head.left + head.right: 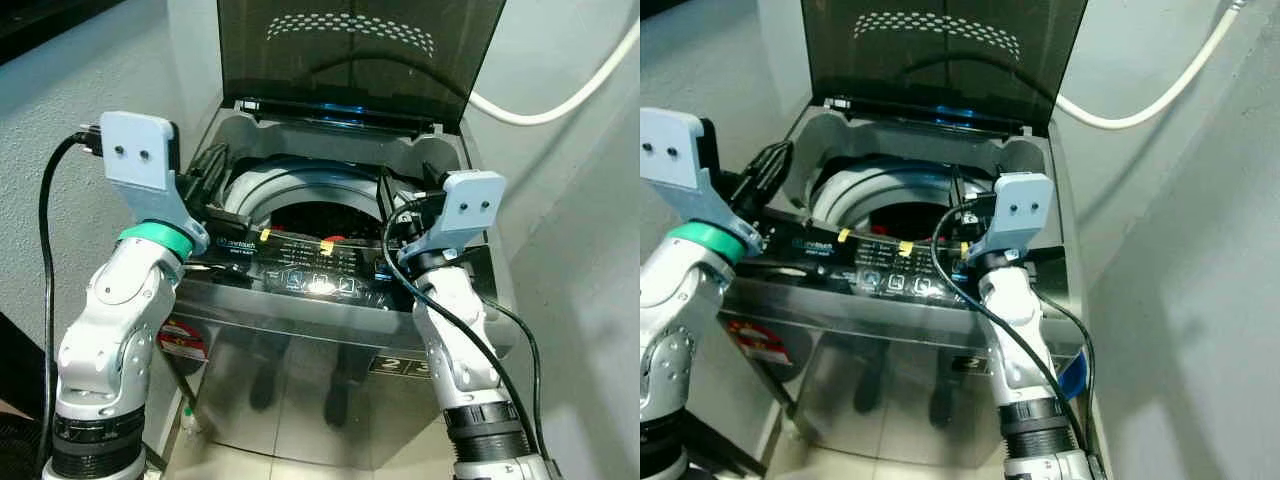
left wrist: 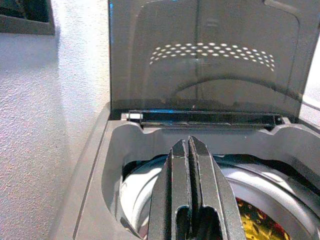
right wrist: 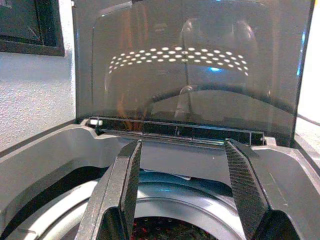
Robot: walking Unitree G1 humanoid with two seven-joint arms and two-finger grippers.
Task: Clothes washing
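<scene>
We hold both arms raised and bent over the front edge of the washing machine (image 1: 300, 330), a steel-fronted top-loader standing before us between a rough grey wall (image 1: 60, 130) and a smoother one. Our left gripper (image 2: 190, 165) reaches over the left rim of the tub opening, its two ribbed black fingers pressed together with nothing between them. Our right gripper (image 3: 182, 175) hovers over the right side of the opening, its fingers spread wide and holding nothing. The smoked, translucent lid (image 1: 360, 50) stands upright at the back, a band of small vent holes through it. Inside, a pale plastic ring (image 1: 290, 185) circles the dark drum (image 1: 325, 215), where we make out red and yellow patches, possibly clothing. The glossy black control panel (image 1: 310, 270) runs along the front. A white hose (image 1: 560, 100) curves along the wall behind.
</scene>
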